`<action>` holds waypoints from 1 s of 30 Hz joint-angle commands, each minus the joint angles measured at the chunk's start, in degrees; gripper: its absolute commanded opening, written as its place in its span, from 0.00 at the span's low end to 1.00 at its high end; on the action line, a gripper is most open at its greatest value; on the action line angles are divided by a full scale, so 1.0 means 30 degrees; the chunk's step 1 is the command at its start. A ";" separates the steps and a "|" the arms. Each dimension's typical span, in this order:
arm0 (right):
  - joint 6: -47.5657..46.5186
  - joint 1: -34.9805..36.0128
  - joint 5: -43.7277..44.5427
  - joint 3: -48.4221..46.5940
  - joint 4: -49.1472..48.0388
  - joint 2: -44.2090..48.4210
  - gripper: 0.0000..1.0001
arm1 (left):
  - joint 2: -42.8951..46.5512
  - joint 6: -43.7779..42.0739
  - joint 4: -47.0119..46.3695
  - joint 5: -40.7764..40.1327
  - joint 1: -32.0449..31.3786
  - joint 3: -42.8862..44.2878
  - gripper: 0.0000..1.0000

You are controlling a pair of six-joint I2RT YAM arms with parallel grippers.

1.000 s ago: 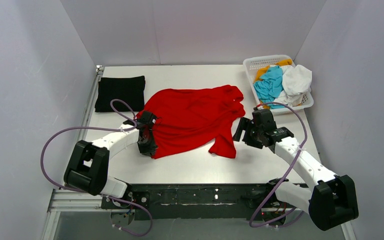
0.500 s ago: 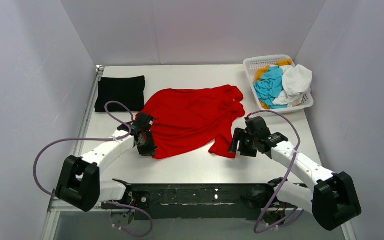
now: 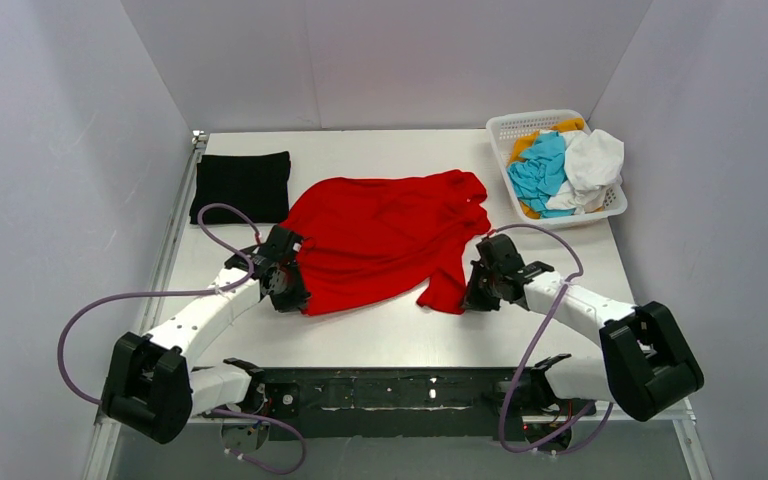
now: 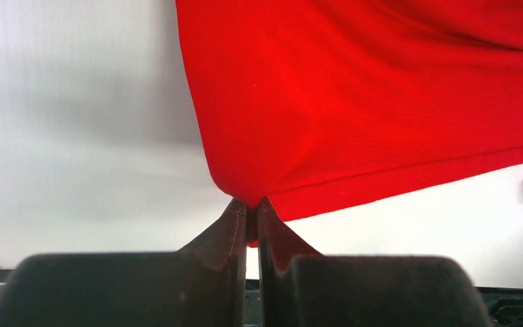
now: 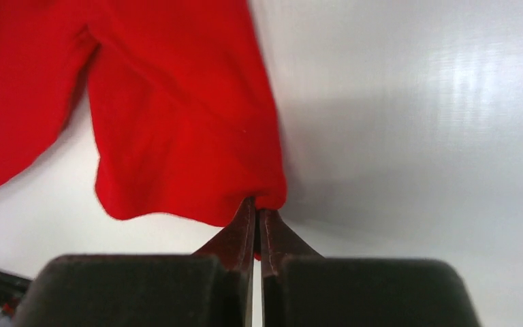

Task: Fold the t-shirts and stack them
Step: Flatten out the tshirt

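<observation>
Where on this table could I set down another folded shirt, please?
Bare table runs along the far edge, between the black t-shirt and the basket. Another strip lies between the red t-shirt and the front edge. The middle and far-right corner are crowded.

- No writing, label, brand, number or sign can be read in any of the views.
</observation>
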State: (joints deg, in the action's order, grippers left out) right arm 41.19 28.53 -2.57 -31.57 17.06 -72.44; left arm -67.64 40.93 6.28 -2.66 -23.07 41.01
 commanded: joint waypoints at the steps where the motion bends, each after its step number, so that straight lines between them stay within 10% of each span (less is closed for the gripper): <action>1: -0.0248 0.0099 0.4180 -0.2015 0.2758 0.0255 0.01 | 0.0904 -0.0522 0.2981 -0.1579 -0.0048 0.1945 0.00; 8: -0.3367 0.0039 1.2659 -0.8641 0.7924 0.2826 0.01 | 0.1708 -0.2483 0.4429 -0.4463 -0.0059 0.7632 0.00; 14: -1.0485 0.0039 1.3856 -1.3792 0.6358 0.4020 0.01 | 0.1949 -0.4420 0.4932 -0.4954 -0.0057 1.3336 0.00; 30: -1.9411 0.0039 -0.5177 -2.5549 0.7242 0.9128 0.01 | 0.5578 -0.6640 0.5081 0.1804 -0.0031 2.3452 0.00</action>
State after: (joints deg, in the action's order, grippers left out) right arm -11.79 28.88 -0.89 -101.19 37.58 -46.30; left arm -52.64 22.74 22.06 -4.69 -23.11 105.23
